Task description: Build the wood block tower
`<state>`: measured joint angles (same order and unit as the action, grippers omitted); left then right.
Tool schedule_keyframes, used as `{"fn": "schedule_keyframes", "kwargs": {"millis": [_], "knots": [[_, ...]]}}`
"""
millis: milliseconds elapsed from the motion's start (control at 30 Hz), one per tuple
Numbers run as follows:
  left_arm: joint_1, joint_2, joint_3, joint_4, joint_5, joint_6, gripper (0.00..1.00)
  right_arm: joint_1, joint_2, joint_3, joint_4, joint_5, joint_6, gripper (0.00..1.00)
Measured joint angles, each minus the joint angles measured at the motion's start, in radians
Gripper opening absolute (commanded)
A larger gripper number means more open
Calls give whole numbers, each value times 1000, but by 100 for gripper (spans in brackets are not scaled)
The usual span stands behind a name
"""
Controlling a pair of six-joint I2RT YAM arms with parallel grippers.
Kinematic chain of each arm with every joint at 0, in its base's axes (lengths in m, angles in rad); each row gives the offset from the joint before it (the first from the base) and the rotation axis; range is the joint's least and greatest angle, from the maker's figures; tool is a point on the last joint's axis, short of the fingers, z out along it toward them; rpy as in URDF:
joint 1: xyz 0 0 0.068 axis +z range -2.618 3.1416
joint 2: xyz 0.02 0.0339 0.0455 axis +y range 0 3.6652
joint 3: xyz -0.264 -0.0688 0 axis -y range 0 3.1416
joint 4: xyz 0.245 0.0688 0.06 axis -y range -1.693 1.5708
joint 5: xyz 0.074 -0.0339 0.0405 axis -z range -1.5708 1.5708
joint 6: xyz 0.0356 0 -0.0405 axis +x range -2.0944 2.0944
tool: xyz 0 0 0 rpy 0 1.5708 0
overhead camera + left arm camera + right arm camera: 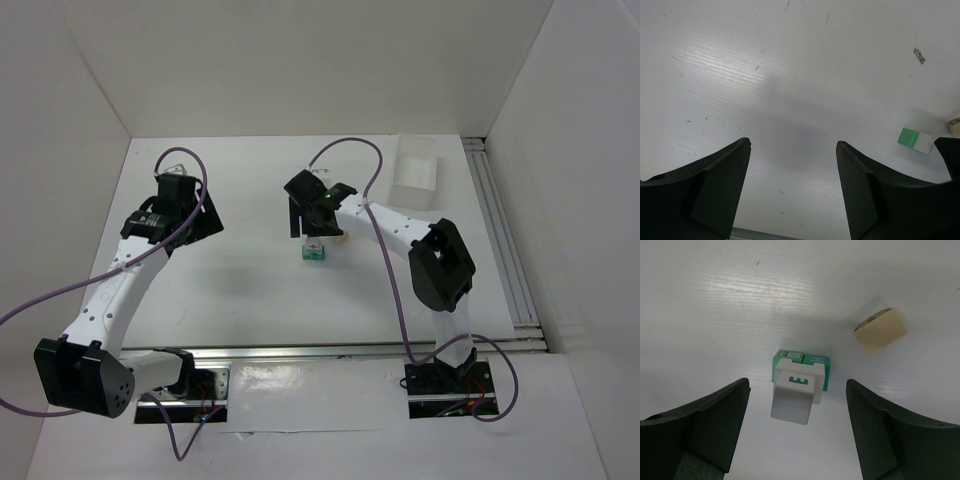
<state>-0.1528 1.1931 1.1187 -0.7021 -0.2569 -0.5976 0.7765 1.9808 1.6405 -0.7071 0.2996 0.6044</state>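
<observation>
Standing near the middle of the white surface (250, 290), the wood block tower (800, 372) sits between the right jaws, spread wide and gripping nothing; the left jaws gape empty toward ten o'clock. Any sideways drift could clip the pale top block (792, 397), which seems to overhang, toppling it. A tan piece (881, 330) lies loose at two o'clock.

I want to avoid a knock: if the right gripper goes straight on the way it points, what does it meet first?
Probably the white block atop the tower, centred between the open jaws of the right gripper, though depth is unclear. The tan piece lies off to the side.
</observation>
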Motion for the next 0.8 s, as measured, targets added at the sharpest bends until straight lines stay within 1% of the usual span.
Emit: {"fn": "schedule_keyframes", "kwargs": {"millis": [200, 233, 300, 400, 500, 600, 667, 800], "knots": [[0, 0, 0, 0, 0, 5, 82, -13, -22, 77, -18, 67, -8, 85], [0, 0, 0, 0, 0, 11, 82, -23, -39, 78, -16, 71, -11, 84], [0, 0, 0, 0, 0, 17, 82, -61, -82, 64, -3, 62, -17, 82], [0, 0, 0, 0, -2, 18, 82, -180, -170, -10, 45, 25, -27, 79], [0, 0, 0, 0, -3, 19, 82, -313, -206, -71, 72, -35, -56, 76], [0, 0, 0, 0, -5, 19, 82, -396, -173, -107, 79, -146, -113, 76], [0, 0, 0, 0, -7, 18, 82, -412, -124, -117, 80, -230, -158, 75], [0, 0, 0, 0, -7, 18, 82, -402, -27, -135, 96, -358, -230, 73]]}}
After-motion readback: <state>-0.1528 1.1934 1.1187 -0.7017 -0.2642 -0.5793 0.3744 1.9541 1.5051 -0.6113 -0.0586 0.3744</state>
